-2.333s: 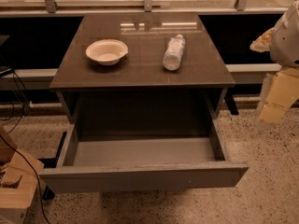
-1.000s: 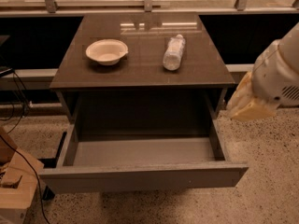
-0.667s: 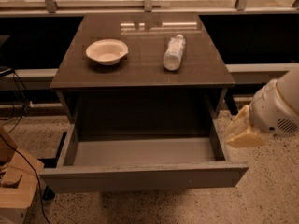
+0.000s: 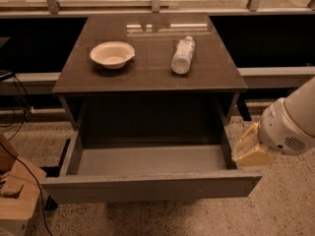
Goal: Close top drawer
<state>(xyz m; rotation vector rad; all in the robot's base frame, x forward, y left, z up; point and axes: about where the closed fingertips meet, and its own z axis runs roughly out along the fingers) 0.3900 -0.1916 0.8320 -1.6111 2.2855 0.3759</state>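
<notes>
Drawer [image 4: 147, 187]: stood pulled out.
Pincer [image 4: 250, 152]: just beside its right front corner; grip could not be told.
Bench [image 4: 147, 73]: bore bowl [image 4: 112, 54], bottle [image 4: 183, 56].

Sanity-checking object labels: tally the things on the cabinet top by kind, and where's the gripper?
Bowl: 1
Bottle, lying on its side: 1
Total: 2
The gripper is beside the right front corner of the open top drawer, below the cabinet top.
</notes>
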